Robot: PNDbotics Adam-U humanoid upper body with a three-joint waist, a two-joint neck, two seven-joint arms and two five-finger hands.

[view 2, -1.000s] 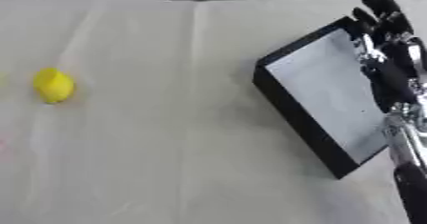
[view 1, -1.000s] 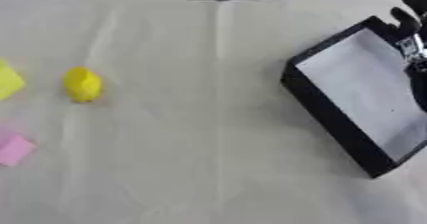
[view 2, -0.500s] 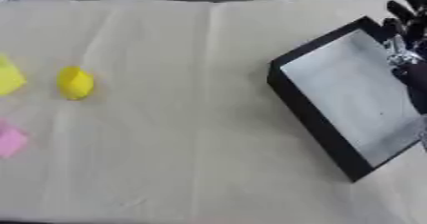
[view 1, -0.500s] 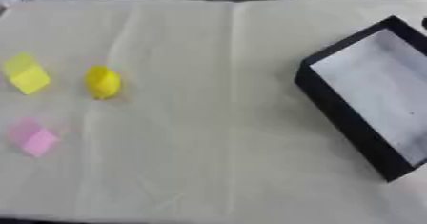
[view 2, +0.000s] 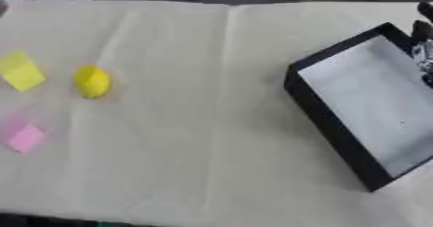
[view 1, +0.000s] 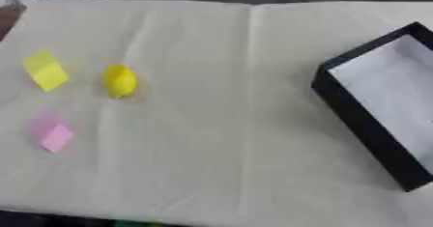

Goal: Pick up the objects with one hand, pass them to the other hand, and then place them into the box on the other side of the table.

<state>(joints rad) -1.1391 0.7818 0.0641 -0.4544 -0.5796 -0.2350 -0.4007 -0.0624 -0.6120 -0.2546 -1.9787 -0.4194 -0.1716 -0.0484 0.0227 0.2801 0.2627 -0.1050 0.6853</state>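
Cream cloth covers the tabletop (view 1: 220, 124), creased in long folds that run toward the robot. Only one robot hand shows: the right robot hand (view 2: 424, 52), a dark shape with silver parts at the right edge of the right eye view, just at the far right rim of the box (view 2: 330, 124). Too little of it shows to tell whether its fingers are straight or curled, and nothing can be seen in it. The left robot hand appears in neither view.

The box lies immediately to the left of that robot hand, black-walled with a pale grey floor, turned askew so one corner points to the far edge. Nothing can be seen lying inside it.

Well apart from the robot hand, across the whole cloth on the left side, sit three small things. A rounded yellow object (view 1: 119, 81) is the nearest of them to the box. Just beyond it, further left, lies a cube-like yellow block (view 1: 45, 70). A pink block (view 1: 53, 133) rests nearer the robot than those two, apart from both.
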